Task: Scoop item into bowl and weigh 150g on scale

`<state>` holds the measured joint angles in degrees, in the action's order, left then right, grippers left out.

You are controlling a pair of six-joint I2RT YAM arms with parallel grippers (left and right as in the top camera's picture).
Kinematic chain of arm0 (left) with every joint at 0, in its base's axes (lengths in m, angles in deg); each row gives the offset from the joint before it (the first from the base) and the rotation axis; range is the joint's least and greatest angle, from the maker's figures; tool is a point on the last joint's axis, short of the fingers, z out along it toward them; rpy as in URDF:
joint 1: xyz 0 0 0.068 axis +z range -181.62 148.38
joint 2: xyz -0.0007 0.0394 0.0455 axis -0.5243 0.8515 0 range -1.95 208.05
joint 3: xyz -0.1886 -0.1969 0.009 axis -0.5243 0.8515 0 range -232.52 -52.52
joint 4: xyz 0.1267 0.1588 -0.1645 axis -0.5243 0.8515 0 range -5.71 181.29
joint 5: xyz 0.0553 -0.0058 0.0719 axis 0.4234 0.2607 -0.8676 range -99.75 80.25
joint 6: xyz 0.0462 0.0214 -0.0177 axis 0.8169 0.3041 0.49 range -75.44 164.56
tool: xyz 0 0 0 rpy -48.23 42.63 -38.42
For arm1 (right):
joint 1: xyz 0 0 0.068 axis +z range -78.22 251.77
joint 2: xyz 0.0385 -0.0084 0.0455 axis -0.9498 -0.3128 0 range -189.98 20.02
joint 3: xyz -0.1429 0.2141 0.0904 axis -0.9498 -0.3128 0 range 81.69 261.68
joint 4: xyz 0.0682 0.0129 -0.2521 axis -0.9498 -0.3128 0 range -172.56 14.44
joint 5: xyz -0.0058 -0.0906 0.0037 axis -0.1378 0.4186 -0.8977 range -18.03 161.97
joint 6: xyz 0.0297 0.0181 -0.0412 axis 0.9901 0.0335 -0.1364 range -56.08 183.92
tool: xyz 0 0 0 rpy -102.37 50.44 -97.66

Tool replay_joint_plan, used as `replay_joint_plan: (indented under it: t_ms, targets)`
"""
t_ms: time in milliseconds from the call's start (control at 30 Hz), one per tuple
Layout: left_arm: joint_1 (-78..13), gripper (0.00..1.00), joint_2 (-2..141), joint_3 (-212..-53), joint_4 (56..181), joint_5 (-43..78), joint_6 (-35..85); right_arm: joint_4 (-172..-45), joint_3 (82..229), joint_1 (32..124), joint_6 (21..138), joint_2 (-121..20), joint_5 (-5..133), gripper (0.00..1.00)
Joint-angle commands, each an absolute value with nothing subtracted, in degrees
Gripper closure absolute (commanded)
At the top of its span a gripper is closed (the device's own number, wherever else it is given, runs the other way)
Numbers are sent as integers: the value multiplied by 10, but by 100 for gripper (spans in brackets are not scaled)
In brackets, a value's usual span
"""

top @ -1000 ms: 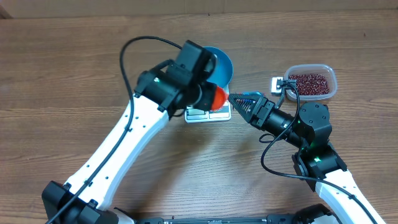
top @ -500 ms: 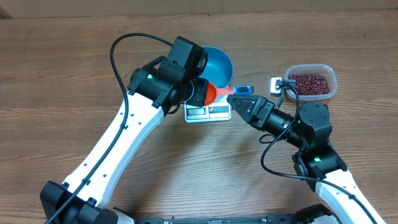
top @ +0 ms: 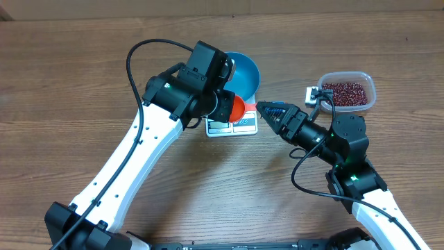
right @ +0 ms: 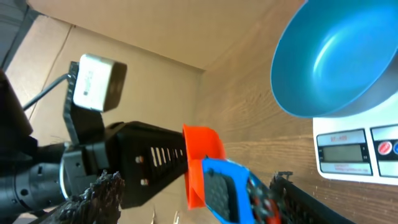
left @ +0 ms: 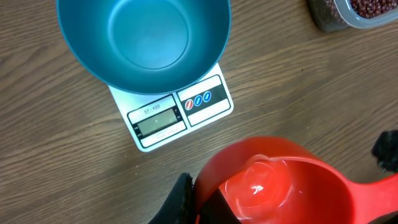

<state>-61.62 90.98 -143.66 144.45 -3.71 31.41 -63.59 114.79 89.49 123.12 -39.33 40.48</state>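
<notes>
I had the wooden table (top: 69,83) under both arms. The left pincer (top: 229,106) was pressed together on the orange-red scoop (left: 267,180). It held the cup of the scoop close under its own wrist, with the handle running off toward the right pincer (top: 267,109).

The blue bowl (left: 149,43) stood just ahead of the left pincer, upright on the white scale (left: 180,115). The bowl covered most of the scale's top. Only the display window and label panel showed, on the edge nearest both pincers.

The right pincer stood spread, its two black ridged fingers apart. Its tips were just beside the scoop, on the side away from the left pincer. I saw nothing gripped between its jaws. From its wrist view the scoop's blue handle end showed between the black fingers, and I could not tell whether they touched.

The clear plastic tub (top: 371,87) sat back behind the right pincer, beside that arm's wrist and well apart from the left pincer. The dark red beans (top: 345,92) lay inside that tub.
</notes>
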Motion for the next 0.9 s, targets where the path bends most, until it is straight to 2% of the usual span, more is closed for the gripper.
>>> replay_joint_plan:
  t_ms: [0,67,267,867]
  targets:
    - [-620,96,914,-1445,1445,-24,328,-622,1162,897,1224,-386,419,25]
    - [-621,96,914,-1445,1445,-24,328,-619,1162,897,1224,-386,419,26]
    - [-621,96,914,-1445,1445,-20,328,-619,1162,897,1224,-386,419,36]
    - [-625,96,914,-1445,1445,6,343,-606,1162,897,1224,-386,406,36]
